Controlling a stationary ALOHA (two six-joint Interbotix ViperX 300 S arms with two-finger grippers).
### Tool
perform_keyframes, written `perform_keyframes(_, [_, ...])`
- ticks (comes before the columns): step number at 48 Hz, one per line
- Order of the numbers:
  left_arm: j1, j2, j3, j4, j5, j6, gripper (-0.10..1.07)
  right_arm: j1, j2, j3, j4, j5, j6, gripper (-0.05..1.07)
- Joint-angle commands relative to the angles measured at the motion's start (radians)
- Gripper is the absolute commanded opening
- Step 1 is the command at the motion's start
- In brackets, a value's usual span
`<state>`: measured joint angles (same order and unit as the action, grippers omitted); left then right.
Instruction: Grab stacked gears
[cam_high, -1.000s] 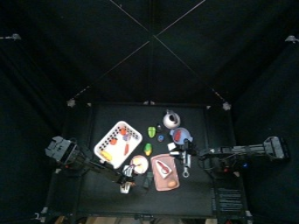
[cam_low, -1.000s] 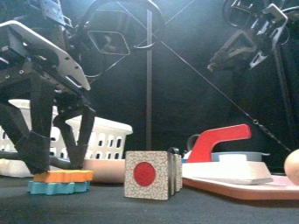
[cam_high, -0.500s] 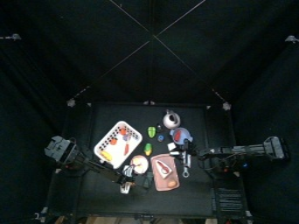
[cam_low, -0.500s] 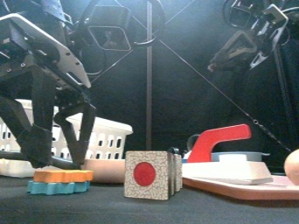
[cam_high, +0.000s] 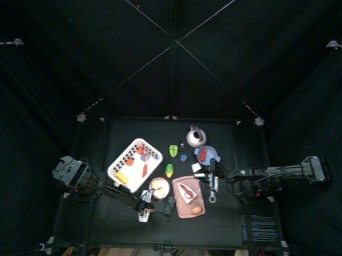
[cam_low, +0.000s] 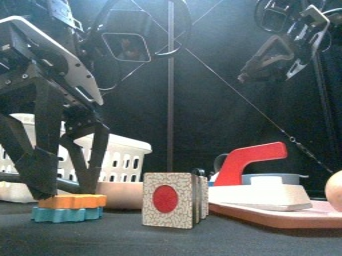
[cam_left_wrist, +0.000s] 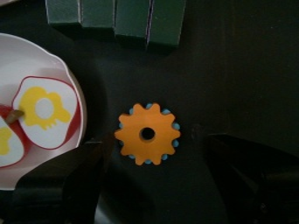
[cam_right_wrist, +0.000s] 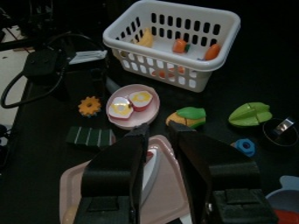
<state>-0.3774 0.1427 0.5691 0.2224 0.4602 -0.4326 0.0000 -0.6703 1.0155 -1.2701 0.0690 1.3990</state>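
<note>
Directly below our left end effector, the stacked gears lie flat on the counter beside the white plate, between its spread jaws; our right end effector hangs apart, jaws nearly together

White basket holding small pieces; pale round plate; orange gear just beside it; green pieces; pink tray.
</note>
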Motion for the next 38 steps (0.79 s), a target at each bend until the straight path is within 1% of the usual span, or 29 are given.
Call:
perform_keyframes(1, [0.0,-0.003,-0.017,0.0,-0.006,0.0,1.03,-0.003,-0.003,-0.011,0.002,-0.003,0.003,0.67])
perform_keyframes(11, [0.0,0.017,-0.015,-0.002,-0.006,-0.002,1.03,-0.009,-0.003,-0.006,0.005,-0.003,0.003,0.67])
perform_keyframes(28, [-0.002,0.081,-0.015,0.0,0.011,0.005,1.03,-0.014,-0.003,-0.005,0.011,-0.003,0.002,0.67])
perform_keyframes(35, [-0.002,0.089,-0.014,-0.002,0.011,0.003,0.99,-0.015,-0.003,-0.005,0.012,-0.003,0.002,0.67])
perform_keyframes(38, [-0.002,0.086,-0.012,-0.002,0.011,0.003,0.95,-0.015,-0.003,-0.005,0.011,-0.003,0.002,0.67])
